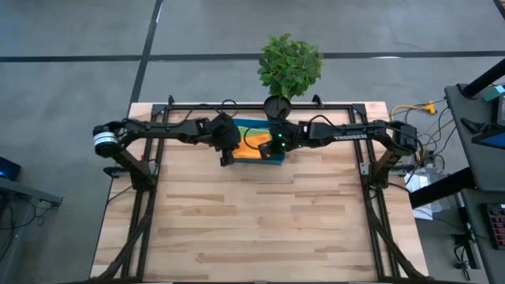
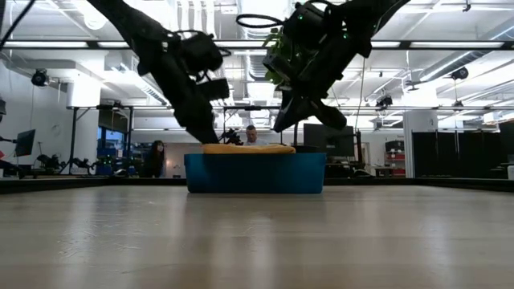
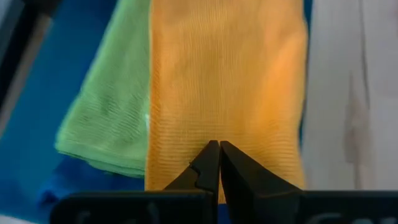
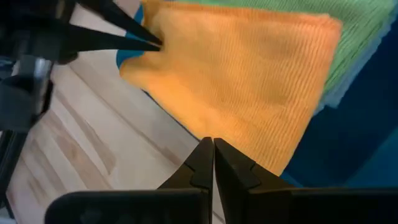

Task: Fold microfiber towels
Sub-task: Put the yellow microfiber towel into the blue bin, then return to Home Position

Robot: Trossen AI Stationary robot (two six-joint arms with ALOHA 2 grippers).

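A blue tray [image 2: 255, 172] stands at the table's far middle and holds a stack of folded towels. The orange towel [image 3: 230, 74] lies on top, its near edge hanging a little over the tray's rim [image 4: 127, 59]. The lime green towel [image 3: 112, 112] lies under it, and a blue cloth [image 3: 65, 180] shows below that. I cannot make out the grey-white towel. My left gripper [image 2: 214, 140] is shut at the orange towel's left end. My right gripper [image 2: 281, 124] is shut and hangs just above the towel's right part. My left gripper touches the orange towel at its near left corner [image 4: 163, 46] with its shut fingertips [image 4: 146, 38]. The fingers slant down from the table's left. Whether any cloth is caught between them, I cannot tell. The towel lies flat on the stack.
A potted plant [image 1: 289, 67] stands just behind the tray at the table's far edge. The bare wooden tabletop [image 1: 260, 221] stretches from the tray to the near edge. People and equipment show in the room beyond the table [image 2: 157, 156].
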